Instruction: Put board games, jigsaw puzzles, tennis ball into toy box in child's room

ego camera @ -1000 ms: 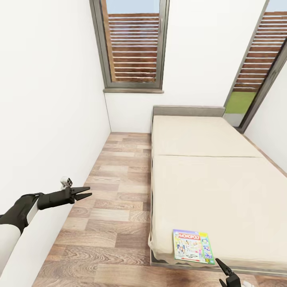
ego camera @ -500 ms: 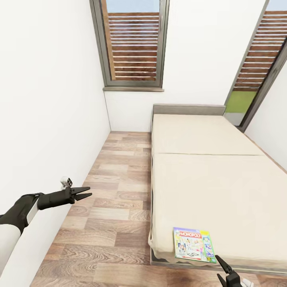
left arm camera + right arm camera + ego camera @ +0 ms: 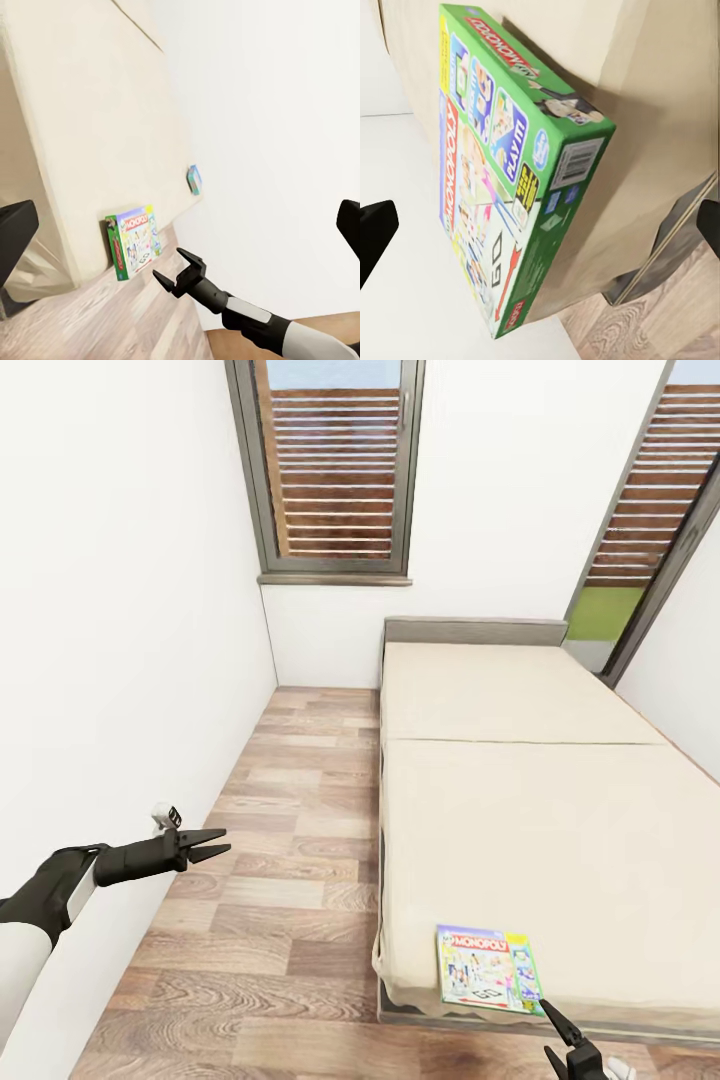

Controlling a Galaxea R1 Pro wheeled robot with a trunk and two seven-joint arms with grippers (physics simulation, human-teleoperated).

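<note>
Green-edged MONOPOLY box [image 3: 488, 969] on bed [image 3: 560, 830]; right gripper [image 3: 562, 1038] spread, empty

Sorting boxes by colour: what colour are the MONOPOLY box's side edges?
Green, clearest in the right wrist view on the MONOPOLY box.

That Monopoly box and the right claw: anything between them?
Nothing: the left wrist view shows just bare floor between the Monopoly box and the right claw.

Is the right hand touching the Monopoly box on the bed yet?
Apart. In the left wrist view, bare floor shows between the open right hand and the Monopoly box on the bed.
</note>
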